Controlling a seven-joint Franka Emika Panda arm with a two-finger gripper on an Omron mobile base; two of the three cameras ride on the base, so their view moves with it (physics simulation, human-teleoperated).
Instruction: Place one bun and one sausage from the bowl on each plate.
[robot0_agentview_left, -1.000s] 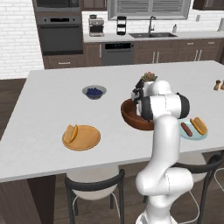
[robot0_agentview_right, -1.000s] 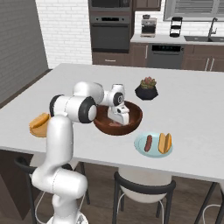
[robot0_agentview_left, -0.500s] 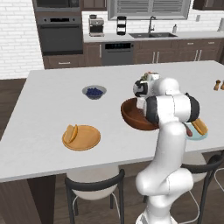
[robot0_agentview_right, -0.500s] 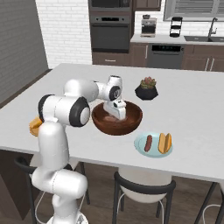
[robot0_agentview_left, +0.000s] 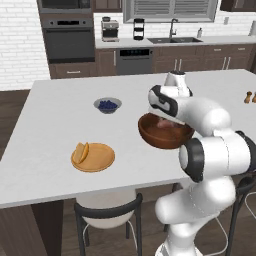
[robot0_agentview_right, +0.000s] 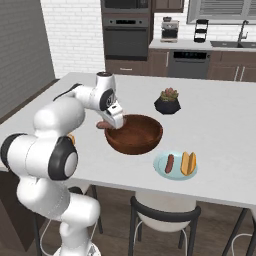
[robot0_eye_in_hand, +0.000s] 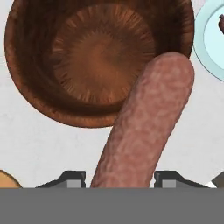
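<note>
My gripper (robot0_eye_in_hand: 118, 179) is shut on a reddish-brown sausage (robot0_eye_in_hand: 146, 127) that sticks out between its fingertips (robot0_eye_in_hand: 72, 178). In the right base view the gripper (robot0_agentview_right: 113, 118) hangs over the left rim of the dark wooden bowl (robot0_agentview_right: 134, 135), with the sausage (robot0_agentview_right: 102, 125) just outside that rim. The bowl (robot0_eye_in_hand: 98, 57) looks empty from above. The pale teal plate (robot0_agentview_right: 161, 169) to its right carries a sausage (robot0_agentview_right: 169, 163) and a bun (robot0_agentview_right: 188, 163). The tan wooden plate (robot0_agentview_left: 97, 159) to the left carries a bun (robot0_agentview_left: 81, 152).
A small grey bowl of berries (robot0_agentview_left: 107, 104) sits behind the wooden plate. A black plant pot (robot0_agentview_right: 167, 101) stands behind the big bowl. Two shakers (robot0_agentview_left: 248, 96) stand at the far right of the counter. Stools line the counter's near edge.
The gripper has risen out of the bowl with the sausage in it and moved left to the bowl's rim. The arm has swung with it.
</note>
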